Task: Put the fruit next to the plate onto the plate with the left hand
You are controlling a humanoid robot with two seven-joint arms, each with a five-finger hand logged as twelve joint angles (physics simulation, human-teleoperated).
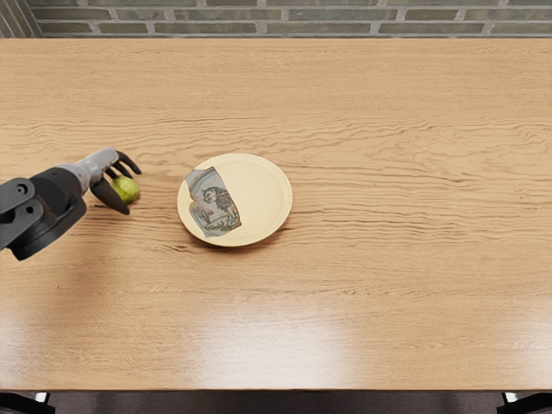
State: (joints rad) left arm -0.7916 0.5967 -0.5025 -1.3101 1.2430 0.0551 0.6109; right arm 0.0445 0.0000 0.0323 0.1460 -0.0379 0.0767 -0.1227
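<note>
1. One plate (263, 197): round, cream, resting on the bench (388, 276), near the left hand (110, 177) on its right side. It holds only a grey patterned patch (213, 204), on the half nearer the hand.
2. One fruit (127, 189): small, yellow-green, enclosed by the left hand's fingers, off the plate and apart from its rim.
3. One left hand: dark fingers curled around the fruit, grasping it. The arm enters from the left edge.
4. One bench: light wood, carrying the plate.
</note>
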